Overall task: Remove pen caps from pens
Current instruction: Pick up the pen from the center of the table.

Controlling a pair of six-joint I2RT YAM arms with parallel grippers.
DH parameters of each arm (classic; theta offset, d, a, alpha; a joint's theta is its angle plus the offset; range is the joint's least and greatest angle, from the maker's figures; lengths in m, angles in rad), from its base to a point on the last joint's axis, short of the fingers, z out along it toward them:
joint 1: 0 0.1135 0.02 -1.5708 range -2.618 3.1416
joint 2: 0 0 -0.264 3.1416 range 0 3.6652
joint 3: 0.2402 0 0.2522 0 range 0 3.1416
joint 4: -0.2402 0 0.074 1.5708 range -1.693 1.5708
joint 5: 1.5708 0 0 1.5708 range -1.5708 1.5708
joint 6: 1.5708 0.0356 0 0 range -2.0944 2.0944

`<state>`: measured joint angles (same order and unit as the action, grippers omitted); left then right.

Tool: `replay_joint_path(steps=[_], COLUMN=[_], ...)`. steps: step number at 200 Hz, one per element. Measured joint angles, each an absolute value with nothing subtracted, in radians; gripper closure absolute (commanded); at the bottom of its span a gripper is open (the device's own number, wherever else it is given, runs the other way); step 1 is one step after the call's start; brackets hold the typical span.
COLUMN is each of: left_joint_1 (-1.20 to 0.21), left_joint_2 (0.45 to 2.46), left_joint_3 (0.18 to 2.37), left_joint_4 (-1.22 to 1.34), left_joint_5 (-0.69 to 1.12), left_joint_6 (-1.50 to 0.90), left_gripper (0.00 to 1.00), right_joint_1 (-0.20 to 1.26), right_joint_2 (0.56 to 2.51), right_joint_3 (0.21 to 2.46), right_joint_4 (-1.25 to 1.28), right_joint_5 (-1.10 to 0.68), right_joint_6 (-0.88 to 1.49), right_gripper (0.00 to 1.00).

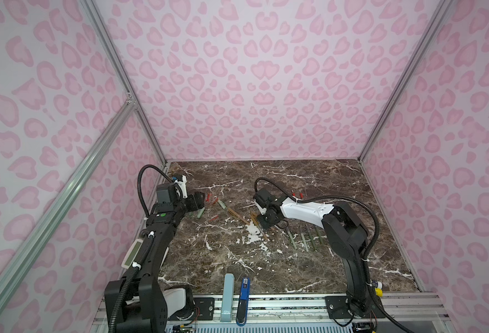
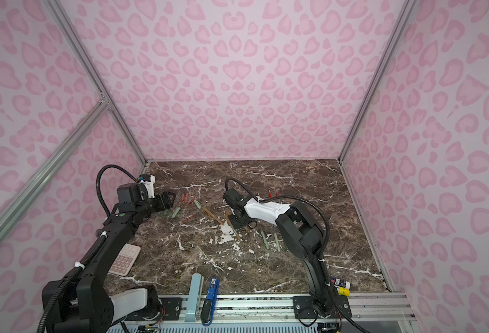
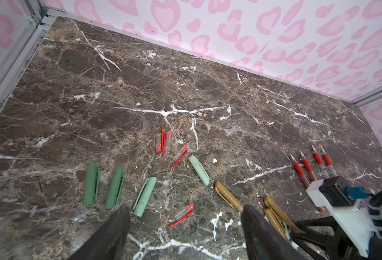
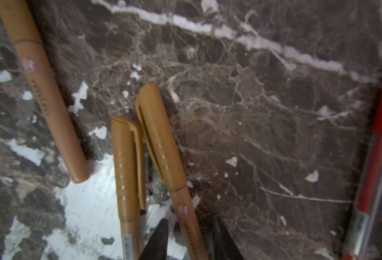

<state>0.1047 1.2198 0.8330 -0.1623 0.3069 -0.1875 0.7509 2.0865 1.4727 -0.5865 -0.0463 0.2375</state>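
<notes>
A: Both top views first. Where does it stand?
B: At frame centre the right hand (image 1: 267,225) is low on the desk (image 1: 295,274) among the tan pens (image 1: 239,216). Centre left, the left hand (image 1: 200,201) hovers over the green caps (image 1: 201,213). Green pens (image 1: 303,238) lie lower right of centre, and red pens (image 1: 298,196) just above the right arm (image 1: 303,212). The grip itself is hidden from up here.
A: And the left wrist view?
B: It shows what the top views blur. The left hand's fingers (image 3: 115,234) are spread with nothing between them. Four green caps and four red caps (image 3: 163,143) are off, and the tan pens are capped.
A: Right wrist?
B: Only there is the grasp spot seen. The right hand's fingers (image 4: 158,243) straddle one tan pen (image 4: 188,229) on its barrel, just behind the cap (image 4: 158,135). Whether they press on it I cannot tell. A second tan pen (image 4: 126,168), capped, lies just beside.
A: So how to do it well?
B: I'd pinch firmly near the seam but off the cap and lift clear of the neighbour. Then let the left hand take the cap and pull straight along the pen, no bending.
</notes>
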Motion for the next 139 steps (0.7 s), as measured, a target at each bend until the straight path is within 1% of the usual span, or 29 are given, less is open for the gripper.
replay_joint_path(steps=[14,46,64,107,139], left_joint_1=[0.105,0.11,0.112,0.115,0.115], left_joint_2=[1.22,1.225,1.226,1.23,1.233], left_joint_3=[0.833,0.835,0.835,0.839,0.84], left_joint_4=[-0.162,-0.163,-0.163,-0.163,-0.163], left_joint_5=[0.31,0.31,0.311,0.324,0.375], left_joint_6=[-0.19,-0.19,-0.191,-0.195,-0.21], left_gripper=[0.19,0.19,0.2,0.2,0.2], right_joint_1=[0.743,0.733,0.727,0.718,0.718], right_joint_2=[2.089,2.084,2.079,2.032,1.98], right_joint_3=[1.471,1.45,1.438,1.387,1.361], right_joint_4=[-0.575,-0.528,-0.515,-0.516,-0.543], right_joint_5=[-0.052,-0.059,-0.06,-0.079,-0.084], right_joint_6=[0.225,0.221,0.216,0.215,0.237], right_gripper=[0.74,0.82,0.9,0.95,0.97])
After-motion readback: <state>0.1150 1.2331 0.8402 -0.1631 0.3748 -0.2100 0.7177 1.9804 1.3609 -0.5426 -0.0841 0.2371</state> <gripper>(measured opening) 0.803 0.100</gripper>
